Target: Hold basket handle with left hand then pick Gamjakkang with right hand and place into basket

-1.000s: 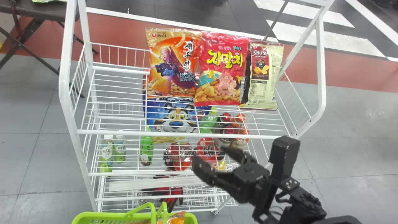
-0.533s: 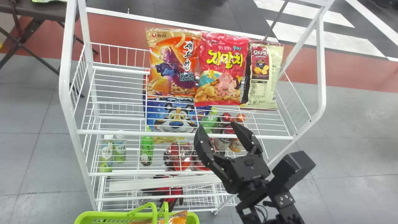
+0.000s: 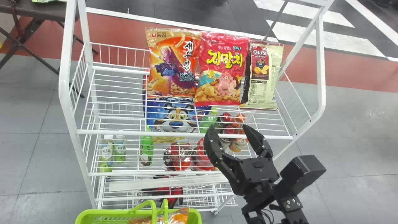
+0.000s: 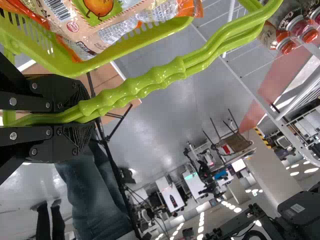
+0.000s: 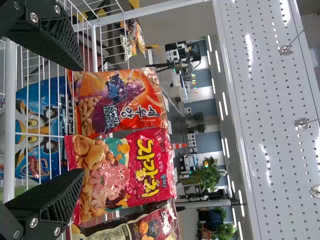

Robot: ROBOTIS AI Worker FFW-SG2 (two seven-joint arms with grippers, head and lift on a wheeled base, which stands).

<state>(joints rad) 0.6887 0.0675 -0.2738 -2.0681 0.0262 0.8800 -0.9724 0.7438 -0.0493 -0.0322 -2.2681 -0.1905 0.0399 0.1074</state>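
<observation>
Left wrist view — fingers (image 4: 76,144) clamp handle (image 4: 170,75) — barcoded bag (image 4: 80,27) in basket (image 4: 125,50).

Three bags (image 3: 221,70) are noted abreast on the upper shelf (image 3: 124,133), bottles (image 3: 107,152) below; a packet (image 3: 180,216) is contained in the basket (image 3: 112,213) before the rack (image 3: 64,77).

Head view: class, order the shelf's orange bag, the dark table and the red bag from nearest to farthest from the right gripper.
1. Red bag, ahead of the right gripper
2. Orange bag, just left of it
3. Dark table, far left
</observation>
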